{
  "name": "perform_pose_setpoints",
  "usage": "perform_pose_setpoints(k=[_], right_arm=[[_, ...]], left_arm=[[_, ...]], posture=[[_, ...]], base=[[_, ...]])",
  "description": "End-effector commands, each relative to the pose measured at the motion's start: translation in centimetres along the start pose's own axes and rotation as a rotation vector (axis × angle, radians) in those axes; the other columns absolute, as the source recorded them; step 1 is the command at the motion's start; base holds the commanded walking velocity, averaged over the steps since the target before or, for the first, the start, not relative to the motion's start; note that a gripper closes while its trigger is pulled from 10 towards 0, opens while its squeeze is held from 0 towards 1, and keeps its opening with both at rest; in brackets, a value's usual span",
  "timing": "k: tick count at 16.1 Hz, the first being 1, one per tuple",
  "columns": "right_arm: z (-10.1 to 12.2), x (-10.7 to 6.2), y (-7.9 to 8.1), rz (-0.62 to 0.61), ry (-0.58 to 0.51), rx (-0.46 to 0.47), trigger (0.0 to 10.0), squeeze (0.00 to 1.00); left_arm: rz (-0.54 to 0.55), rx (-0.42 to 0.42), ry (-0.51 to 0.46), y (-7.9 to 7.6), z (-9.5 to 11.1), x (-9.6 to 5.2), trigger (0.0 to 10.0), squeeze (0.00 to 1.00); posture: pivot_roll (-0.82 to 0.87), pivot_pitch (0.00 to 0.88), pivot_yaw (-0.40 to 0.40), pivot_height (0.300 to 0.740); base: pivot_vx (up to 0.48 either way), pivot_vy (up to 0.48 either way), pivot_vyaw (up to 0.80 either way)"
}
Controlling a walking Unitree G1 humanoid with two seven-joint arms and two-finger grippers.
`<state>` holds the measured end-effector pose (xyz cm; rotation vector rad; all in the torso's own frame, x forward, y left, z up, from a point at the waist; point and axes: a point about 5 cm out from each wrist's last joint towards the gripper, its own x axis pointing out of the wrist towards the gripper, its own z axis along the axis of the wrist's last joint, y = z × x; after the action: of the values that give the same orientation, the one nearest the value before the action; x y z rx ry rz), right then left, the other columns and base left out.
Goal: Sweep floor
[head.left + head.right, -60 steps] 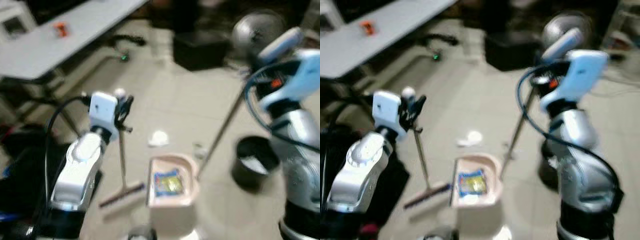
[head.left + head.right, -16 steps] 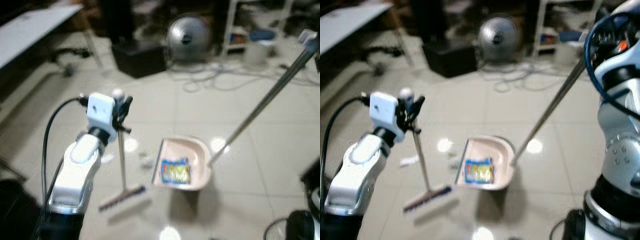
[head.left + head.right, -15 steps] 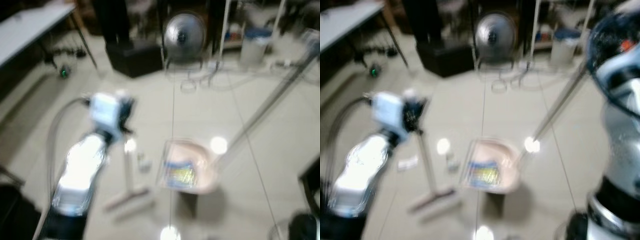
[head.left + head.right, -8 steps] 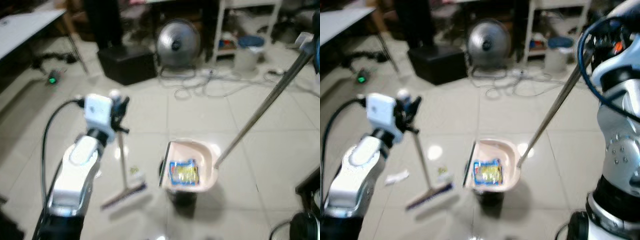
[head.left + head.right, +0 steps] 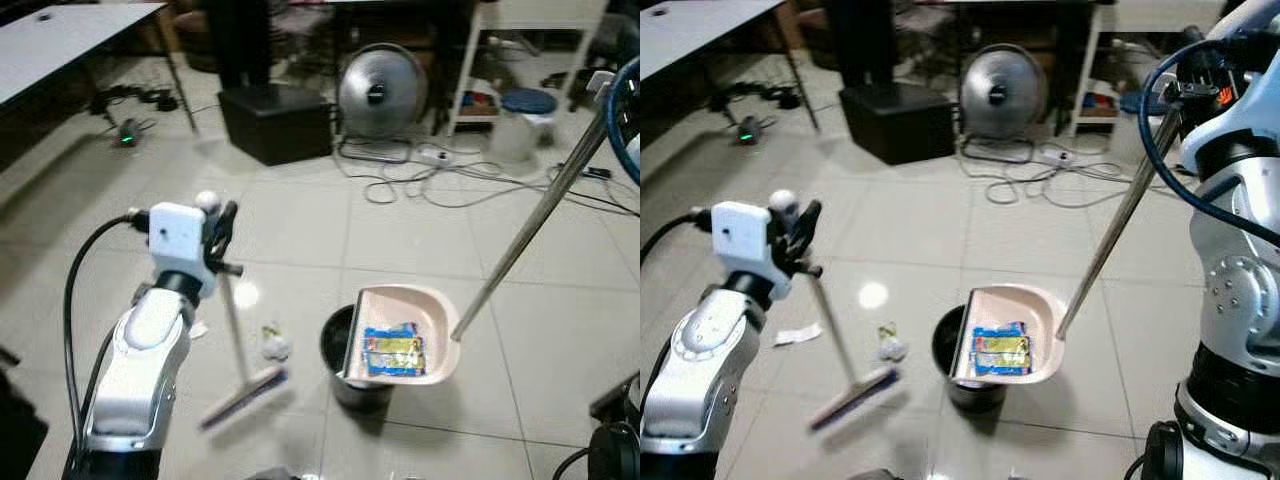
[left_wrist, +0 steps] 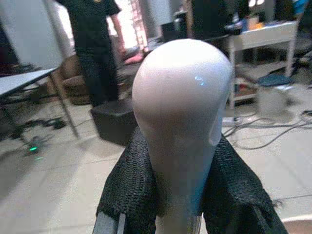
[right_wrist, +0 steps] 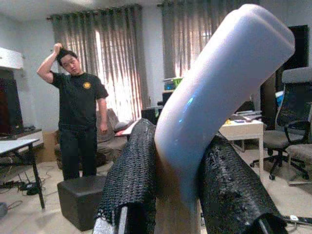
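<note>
Dustpan [image 5: 405, 345] hung tilted over black bin [image 5: 340, 362] at 5 o'clock, wrapper [image 5: 393, 350] inside. Left gripper [image 6: 178, 195] clamped on broom [image 5: 236, 350] knob; right gripper [image 7: 178, 195] clamped on pan handle. Paper scraps [image 5: 272, 343] left at 7 o'clock. Risked knocking bin, or wrapper missing it, through over-tilt.

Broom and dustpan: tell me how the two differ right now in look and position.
The broom has a short thin stick and dark bristles low by the floor; the dustpan has a long metal pole and a pale pink scoop. The broom holds nothing, while the dustpan carries a yellow and blue wrapper above the black bin. The left end effector grips the broom; the right end effector grips the dustpan.
</note>
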<state>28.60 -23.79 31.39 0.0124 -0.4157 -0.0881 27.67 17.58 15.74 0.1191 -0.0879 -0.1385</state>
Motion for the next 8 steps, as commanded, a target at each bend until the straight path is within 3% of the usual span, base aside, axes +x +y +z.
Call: perform_pose_setpoints(k=[1, 4, 5, 8], right_arm=[[0.7, 0.3, 0.5, 0.027, -0.076, -0.017, 10.0, 0.0], [0.2, 1.2, 2.3, 0.093, -0.117, -0.018, 10.0, 0.0], [-0.2, 1.6, 3.9, 0.15, -0.138, -0.015, 10.0, 0.0], [-1.1, 2.0, 6.3, 0.255, -0.157, -0.024, 10.0, 0.0]], left_arm=[[0.004, 0.015, -0.051, 0.1, 1.2, 0.1, 10.0, 0.0], [-0.002, 0.022, -0.057, 0.0, 1.4, 0.2, 10.0, 0.0], [-0.002, 0.029, -0.056, 0.0, 1.5, 0.1, 10.0, 0.0], [0.001, 0.037, -0.054, 0.2, 1.5, 0.0, 10.0, 0.0]], posture=[[-0.03, 0.052, 0.064, 0.74], [-0.03, 0.054, 0.068, 0.74], [-0.02, 0.059, 0.072, 0.74], [-0.01, 0.06, 0.078, 0.74]], base=[[0.0, 0.0, 0.0], [0.0, 0.0, 0.0], [0.0, 0.0, 0.0], [0.0, 0.0, 0.0]])
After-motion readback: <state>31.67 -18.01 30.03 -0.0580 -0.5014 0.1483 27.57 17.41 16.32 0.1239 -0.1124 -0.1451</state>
